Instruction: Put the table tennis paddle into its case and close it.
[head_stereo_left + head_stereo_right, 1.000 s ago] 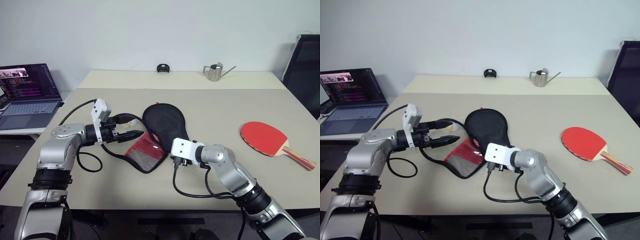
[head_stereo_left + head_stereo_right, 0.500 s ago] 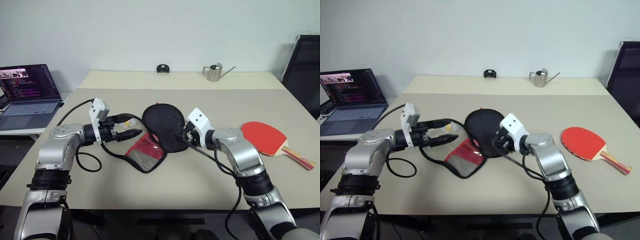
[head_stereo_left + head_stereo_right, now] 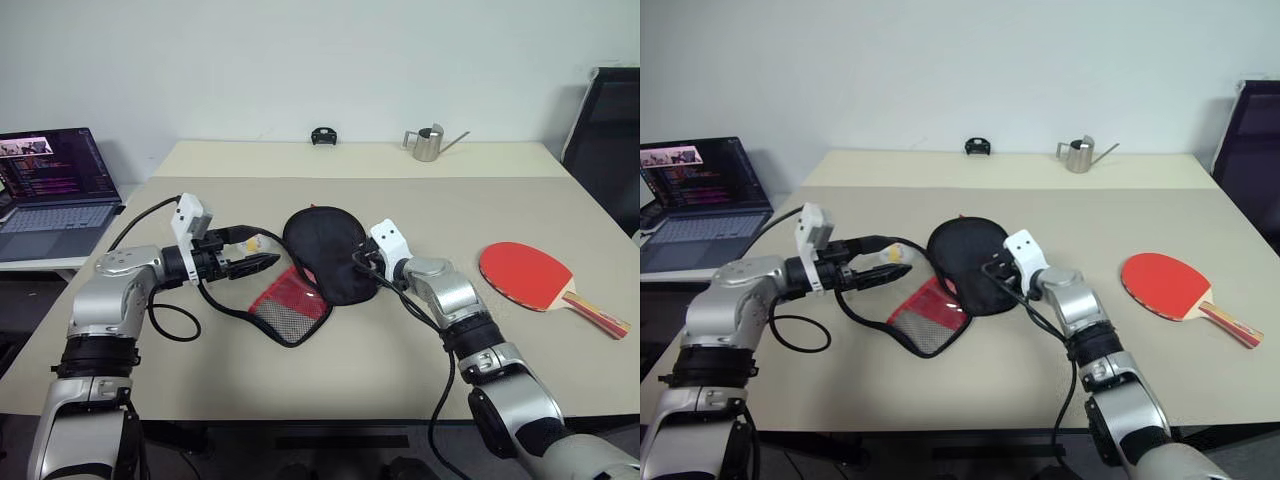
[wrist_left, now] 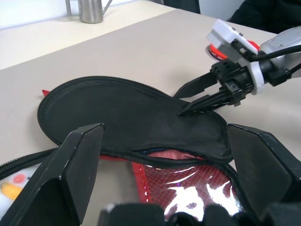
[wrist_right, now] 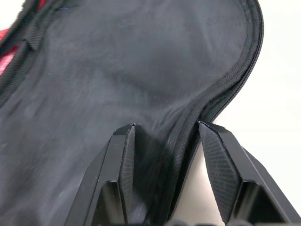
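Note:
The case [image 3: 318, 262] lies open at the table's middle. Its black flap [image 4: 136, 117] lies open behind the red half with the mesh pocket [image 3: 288, 305]. My right gripper [image 5: 164, 127] is open, its fingers [image 5: 124, 160] straddling the zipped rim on the right side of the black flap. My left gripper [image 3: 262, 262] is wide open at the case's left end, and nothing is clamped between its fingers [image 4: 80, 160]. The table tennis paddle [image 3: 525, 275] lies red face up on the right of the table, apart from both grippers, its handle pointing to the front right.
A metal watering can [image 3: 428, 143] and a small black object [image 3: 322, 135] stand at the table's far edge. An open laptop [image 3: 55, 190] sits on a side table to the left. A black chair [image 3: 610, 140] is at the right. Cables [image 3: 175, 320] loop beside the left arm.
My right arm swung up and forward from the case's near edge to the right rim of the black flap, and its wrist rolled. The left gripper stayed where it was.

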You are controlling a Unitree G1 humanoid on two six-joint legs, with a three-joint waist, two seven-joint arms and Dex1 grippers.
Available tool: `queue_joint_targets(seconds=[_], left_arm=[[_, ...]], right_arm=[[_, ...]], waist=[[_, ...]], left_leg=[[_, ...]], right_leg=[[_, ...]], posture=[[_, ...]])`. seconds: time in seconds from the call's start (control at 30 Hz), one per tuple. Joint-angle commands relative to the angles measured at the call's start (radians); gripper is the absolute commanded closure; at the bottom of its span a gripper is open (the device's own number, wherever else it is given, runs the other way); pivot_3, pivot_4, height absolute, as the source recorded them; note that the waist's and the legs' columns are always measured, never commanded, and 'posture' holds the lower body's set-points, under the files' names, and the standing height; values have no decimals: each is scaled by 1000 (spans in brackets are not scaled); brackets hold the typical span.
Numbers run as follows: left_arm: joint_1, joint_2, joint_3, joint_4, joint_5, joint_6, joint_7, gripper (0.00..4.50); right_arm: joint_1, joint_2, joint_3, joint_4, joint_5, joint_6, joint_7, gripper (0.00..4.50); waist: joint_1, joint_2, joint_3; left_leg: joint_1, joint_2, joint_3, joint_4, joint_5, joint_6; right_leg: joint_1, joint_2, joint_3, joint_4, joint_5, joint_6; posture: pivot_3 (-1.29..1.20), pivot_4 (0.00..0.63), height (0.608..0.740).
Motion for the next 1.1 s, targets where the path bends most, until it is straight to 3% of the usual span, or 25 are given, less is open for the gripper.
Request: queue_joint_targets(seconds=[0.03, 0.33, 0.57, 0.87, 1.1], left_arm=[[0, 20, 31, -40, -8, -10, 6, 0], [16, 15, 30, -63, -12, -10, 13, 0], [19, 13, 36, -77, -18, -9, 14, 0], [17, 15, 39, -76, -18, -12, 12, 0], [0, 5, 25, -64, -11, -18, 8, 0]], right_arm=[[-44, 7, -13, 71, 8, -49, -13, 2228], [-76, 29, -10, 231, 6, -60, -19, 2228], [-56, 45, -5, 226, 0, -57, -39, 4488], [-46, 73, -73, 232, 17, -61, -169, 4488], [-90, 33, -199, 266, 66, -102, -347, 4488]], waist=[[-2, 0, 0], [-5, -1, 0], [-9, -1, -1], [-13, -1, -1], [4, -1, -1]], left_leg=[[0, 0, 0, 0, 0, 0], [1, 0, 0, 0, 0, 0], [3, 0, 0, 1, 0, 0], [8, 0, 0, 0, 0, 0], [15, 0, 0, 0, 0, 0]], right_leg=[[0, 0, 0, 0, 0, 0], [0, 0, 1, 3, 0, 0], [0, 0, 1, 6, 0, 0], [5, 0, 1, 7, 0, 0], [11, 0, 1, 7, 1, -2]], posture=[[0, 150, 740], [0, 150, 740], [0, 150, 740], [0, 150, 740], [0, 150, 740]])
